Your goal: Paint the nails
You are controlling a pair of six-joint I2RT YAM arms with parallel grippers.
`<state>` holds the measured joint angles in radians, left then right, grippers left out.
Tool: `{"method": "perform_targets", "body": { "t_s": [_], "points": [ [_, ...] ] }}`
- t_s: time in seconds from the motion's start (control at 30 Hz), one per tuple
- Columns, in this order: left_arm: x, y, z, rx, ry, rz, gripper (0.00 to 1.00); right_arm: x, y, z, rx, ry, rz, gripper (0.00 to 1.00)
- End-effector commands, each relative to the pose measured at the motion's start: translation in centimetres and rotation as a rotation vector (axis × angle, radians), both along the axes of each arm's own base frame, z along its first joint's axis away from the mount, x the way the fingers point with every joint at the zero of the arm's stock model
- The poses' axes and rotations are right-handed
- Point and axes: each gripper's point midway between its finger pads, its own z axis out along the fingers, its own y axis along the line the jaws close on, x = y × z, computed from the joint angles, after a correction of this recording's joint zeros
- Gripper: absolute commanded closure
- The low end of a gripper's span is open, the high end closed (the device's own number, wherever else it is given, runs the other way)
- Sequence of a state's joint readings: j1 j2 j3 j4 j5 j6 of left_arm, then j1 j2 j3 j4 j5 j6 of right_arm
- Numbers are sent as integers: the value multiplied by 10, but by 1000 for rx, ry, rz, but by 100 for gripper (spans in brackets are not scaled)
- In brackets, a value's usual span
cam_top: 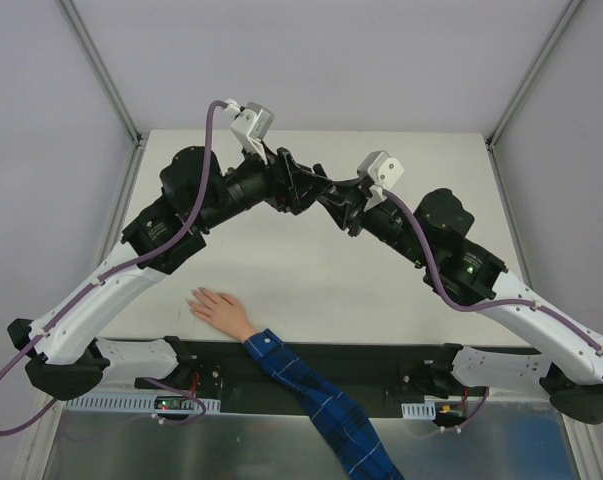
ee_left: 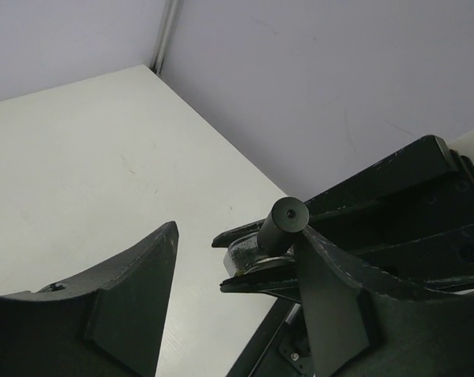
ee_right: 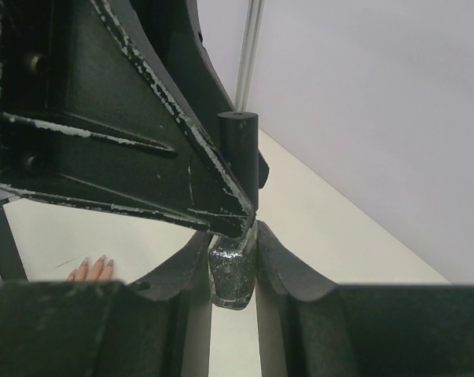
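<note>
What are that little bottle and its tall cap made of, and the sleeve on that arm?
The bottle looks like clear glass: glossy, with dark glittery contents showing through. Its cap seems to be matte black plastic, smooth and dull. The sleeve looks like woven cloth, blue with a plaid pattern.

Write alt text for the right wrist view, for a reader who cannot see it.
The right gripper clamps a small dark glittery bottle upright. The left gripper fills the upper left, its open jaws on either side of the bottle's tall black cap. Pale fingertips of a hand show at lower left on the white table.
</note>
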<state>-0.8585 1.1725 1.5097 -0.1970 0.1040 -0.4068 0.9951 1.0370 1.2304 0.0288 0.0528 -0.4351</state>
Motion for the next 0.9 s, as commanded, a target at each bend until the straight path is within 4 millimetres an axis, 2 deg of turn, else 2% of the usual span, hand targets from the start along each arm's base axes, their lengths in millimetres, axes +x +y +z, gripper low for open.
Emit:
{"method": "perform_targets", "body": {
  "t_s": [0.0,0.17,0.27,0.3,0.37,0.4,0.43,0.47,0.5,0.53,0.57,0.6,0.63,0.67,0.7,0.77,0.83,0.87],
  "points": [
    [-10,-4,34,-73,-67,-48,43,-12,-6,42,99,-52,34,100],
    [-11,-3,27,-61,-67,-51,58,-15,-5,43,107,-48,47,100],
    [-18,-5,21,-39,-81,-96,75,-18,-7,45,114,-41,54,100],
    [-23,-7,19,-33,-87,-128,87,-24,-4,45,110,-43,93,100],
    [-34,-8,13,-6,-124,-193,100,-31,-5,45,115,-30,127,100],
    [-51,-13,10,5,-143,-299,100,-43,-1,45,114,-31,202,100],
    [-60,-15,1,33,-174,-362,100,-52,0,45,121,-23,258,100],
    [-76,-14,-2,38,-200,-456,100,-54,-3,47,131,-14,298,100],
    [-101,-13,-6,38,-223,-601,100,-77,0,47,146,30,444,100],
    [-113,-12,-18,56,-245,-676,100,-85,-1,49,157,44,501,100],
    [-123,-7,-18,46,-276,-722,100,-87,-6,60,190,13,543,100],
    [-131,-5,-21,39,-290,-762,100,-113,-7,58,194,77,698,100],
    [-146,-1,-30,34,-290,-859,100,-122,-10,62,204,78,755,100],
    [-153,3,-28,23,-303,-894,100,-131,-13,72,224,54,808,100],
    [-159,5,-25,10,-319,-929,100,-145,-17,73,209,51,882,100],
    [-167,7,-21,-10,-319,-974,100,-158,-21,80,218,70,953,100],
    [-163,8,-11,-22,-321,-943,100,-161,-22,79,210,81,970,100],
    [-156,6,-7,-24,-314,-900,100,-156,-22,77,211,88,950,100]
  ]
}}
